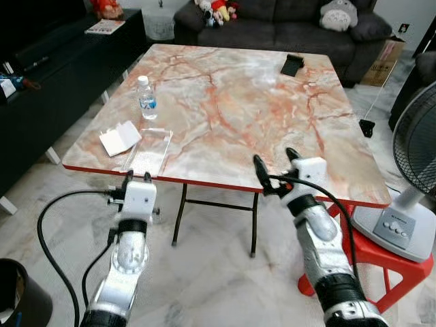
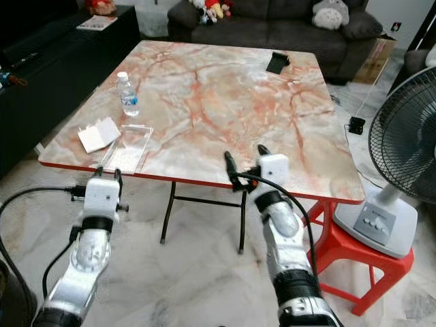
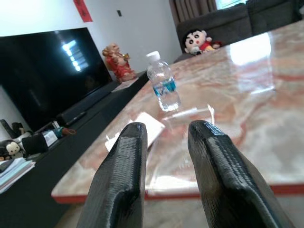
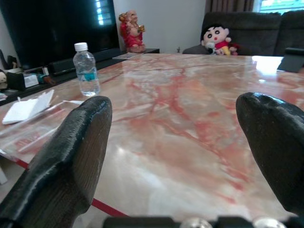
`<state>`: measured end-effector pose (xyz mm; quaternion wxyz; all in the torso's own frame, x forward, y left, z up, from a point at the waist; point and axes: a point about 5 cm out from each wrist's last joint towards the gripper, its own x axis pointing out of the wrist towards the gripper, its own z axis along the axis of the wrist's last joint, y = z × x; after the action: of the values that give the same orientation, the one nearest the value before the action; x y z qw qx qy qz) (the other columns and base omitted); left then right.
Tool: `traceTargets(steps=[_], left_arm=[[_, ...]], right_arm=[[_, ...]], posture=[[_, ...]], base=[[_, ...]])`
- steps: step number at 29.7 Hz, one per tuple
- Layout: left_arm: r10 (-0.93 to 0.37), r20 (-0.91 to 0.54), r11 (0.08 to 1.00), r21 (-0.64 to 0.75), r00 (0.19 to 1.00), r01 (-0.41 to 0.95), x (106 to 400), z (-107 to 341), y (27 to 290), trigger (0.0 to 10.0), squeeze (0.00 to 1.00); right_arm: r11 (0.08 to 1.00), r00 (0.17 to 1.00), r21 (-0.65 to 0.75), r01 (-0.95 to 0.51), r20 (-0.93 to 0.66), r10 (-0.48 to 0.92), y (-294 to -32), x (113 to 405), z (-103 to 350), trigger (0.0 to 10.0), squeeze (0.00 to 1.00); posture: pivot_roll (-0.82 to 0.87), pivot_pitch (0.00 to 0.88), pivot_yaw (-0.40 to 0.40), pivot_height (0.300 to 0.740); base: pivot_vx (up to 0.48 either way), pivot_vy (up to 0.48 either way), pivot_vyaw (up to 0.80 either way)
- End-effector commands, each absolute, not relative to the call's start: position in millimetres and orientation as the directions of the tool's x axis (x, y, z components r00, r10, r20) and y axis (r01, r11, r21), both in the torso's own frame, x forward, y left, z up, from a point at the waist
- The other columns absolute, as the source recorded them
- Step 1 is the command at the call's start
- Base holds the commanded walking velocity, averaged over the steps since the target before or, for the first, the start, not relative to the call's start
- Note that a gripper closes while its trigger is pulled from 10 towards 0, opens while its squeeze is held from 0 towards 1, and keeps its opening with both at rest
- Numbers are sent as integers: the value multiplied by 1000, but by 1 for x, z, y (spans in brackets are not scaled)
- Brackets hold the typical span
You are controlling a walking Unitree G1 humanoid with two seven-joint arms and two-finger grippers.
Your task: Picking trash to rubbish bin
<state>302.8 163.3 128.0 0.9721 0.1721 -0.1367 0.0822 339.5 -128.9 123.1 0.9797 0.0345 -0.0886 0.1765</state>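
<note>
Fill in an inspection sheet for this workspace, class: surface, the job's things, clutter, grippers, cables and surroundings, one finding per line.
Surface: marble-pattern table, red edge, on folding legs.
Job's things: water bottle upright near the table's left side; white paper and clear plastic sleeve lying flat by the near-left edge; dark bin on the floor at far left.
Clutter: small black object at the far right of the table.
Grippers: left gripper narrowly parted, right gripper wide open; both empty, at the near edge.
Cables: black cable looping from the left arm.
Surroundings: fan on red stool, sofa with plush toys.
</note>
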Motion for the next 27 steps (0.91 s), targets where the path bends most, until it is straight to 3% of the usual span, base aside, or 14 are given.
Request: traceTargets(steps=[1,6,17,23,24,25,26,27], left_arm=[[132,246,926,314,960,-208,304,120,165,10000,0],[115,254,931,310,960,-194,310,125,159,10000,0],[140,244,930,299,960,-212,309,124,168,10000,0],[60,184,970,221,981,-101,312,117,153,10000,0],[63,170,974,206,983,-98,312,115,152,10000,545],[63,170,974,206,983,-98,312,115,152,10000,545],[81,161,979,173,984,-109,312,114,152,10000,1000],[86,159,981,159,983,-112,312,113,152,10000,1000]], right_arm=[[935,922,50,-352,192,336,-127,343,128,10000,0],[927,916,62,-369,194,351,-115,346,131,10000,0],[930,922,85,-358,190,337,-119,346,131,10000,0],[926,920,91,-366,183,346,-118,348,131,10000,0],[925,919,89,-368,184,348,-118,348,132,10000,0],[925,919,89,-368,184,348,-118,348,132,10000,0],[926,919,89,-368,185,347,-118,348,132,10000,0],[926,919,89,-367,186,347,-118,348,132,10000,0]], posture=[[36,56,-50,740],[32,55,-48,740],[22,31,-40,740],[13,12,-45,740],[8,8,-44,740],[8,8,-44,740],[7,7,-43,740],[7,7,-43,740]], base=[[0,0,0],[0,0,0],[0,0,0],[0,0,0],[0,0,0],[0,0,0],[0,0,0],[0,0,0]])
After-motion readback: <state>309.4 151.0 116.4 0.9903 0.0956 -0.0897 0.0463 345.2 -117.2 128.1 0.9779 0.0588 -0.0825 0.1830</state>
